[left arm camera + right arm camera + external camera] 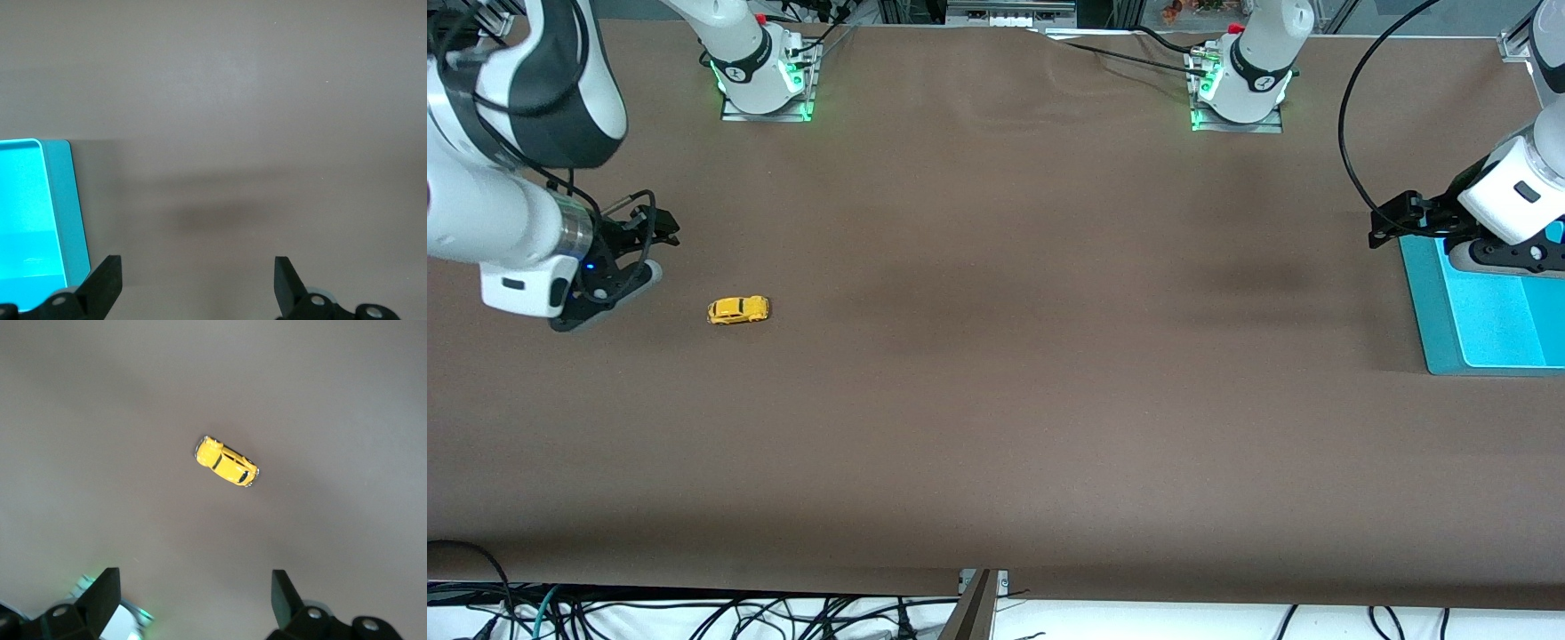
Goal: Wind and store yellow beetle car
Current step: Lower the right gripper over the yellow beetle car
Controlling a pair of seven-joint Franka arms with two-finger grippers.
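Note:
The yellow beetle car [737, 309] stands on its wheels on the brown table, toward the right arm's end. In the right wrist view it [226, 461] lies apart from the fingers. My right gripper [660, 253] is open and empty, high over the table beside the car, on the side toward the right arm's end; it also shows in the right wrist view [195, 593]. My left gripper [1392, 220] is open and empty over the table at the edge of a teal tray [1427, 302]. It also shows in the left wrist view [198, 280], with the tray's rim [63, 207] beside it.
The right arm's base [765, 80] and the left arm's base [1240, 89] stand with green lights on the side of the table farthest from the front camera. Cables [827, 618] hang below the table edge nearest that camera.

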